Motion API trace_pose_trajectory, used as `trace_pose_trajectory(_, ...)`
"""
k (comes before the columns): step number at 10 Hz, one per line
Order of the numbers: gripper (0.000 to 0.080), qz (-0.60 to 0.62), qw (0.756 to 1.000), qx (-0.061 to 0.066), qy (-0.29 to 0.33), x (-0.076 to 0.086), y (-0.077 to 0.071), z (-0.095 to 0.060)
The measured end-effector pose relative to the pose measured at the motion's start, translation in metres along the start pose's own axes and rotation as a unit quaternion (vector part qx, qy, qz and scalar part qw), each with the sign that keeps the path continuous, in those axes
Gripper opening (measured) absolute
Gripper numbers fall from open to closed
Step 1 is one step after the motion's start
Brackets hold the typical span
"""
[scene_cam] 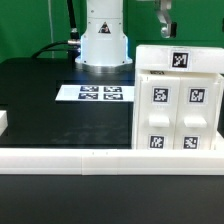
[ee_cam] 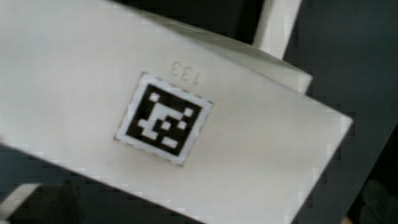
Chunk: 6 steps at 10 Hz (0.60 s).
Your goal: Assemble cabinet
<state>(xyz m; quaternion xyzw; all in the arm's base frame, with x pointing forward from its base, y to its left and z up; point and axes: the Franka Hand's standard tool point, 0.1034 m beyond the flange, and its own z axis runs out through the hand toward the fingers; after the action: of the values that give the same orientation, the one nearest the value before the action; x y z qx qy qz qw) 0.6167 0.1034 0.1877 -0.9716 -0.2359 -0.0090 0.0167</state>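
Note:
The cabinet [scene_cam: 178, 100] is a big white box standing at the exterior view's right, with two door panels bearing four tags on its near face and one tag on its top. My gripper [scene_cam: 164, 24] hangs just above the cabinet's top back edge, apart from it and empty. In the wrist view the cabinet's top [ee_cam: 231, 150] fills the picture, tilted, with its tag [ee_cam: 164, 118] in the middle. My gripper [ee_cam: 196, 215] shows only as blurred finger edges at the sides, spread wide with nothing between them.
The marker board [scene_cam: 100, 94] lies flat on the black table [scene_cam: 40, 110] in front of the robot base [scene_cam: 105, 40]. A long white rail [scene_cam: 100, 158] runs along the table's near edge. A small white piece [scene_cam: 3, 122] sits at the exterior view's left edge.

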Motion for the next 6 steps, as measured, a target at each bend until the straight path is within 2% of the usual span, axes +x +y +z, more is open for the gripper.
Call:
trace_pose_trajectory(1, 0.0797, -0.111, 0.994, -0.015, 0.014, 0.002, 0.002, 0.002)
trace_pose_trajectory(2, 0.0797, -0.209, 0.978, -0.017, 0.008, -0.003, -0.001, 0.006)
trace_pose_trajectory(3, 0.0797, -0.229, 0.973, -0.017, 0.007, -0.003, -0.002, 0.007)
trace_pose_trajectory(5, 0.0797, -0.313, 0.949, -0.021, 0.001, -0.004, 0.003, 0.013)
trace_pose_trajectory(6, 0.0797, -0.317, 0.948, -0.02, 0.0, -0.006, 0.003, 0.015)
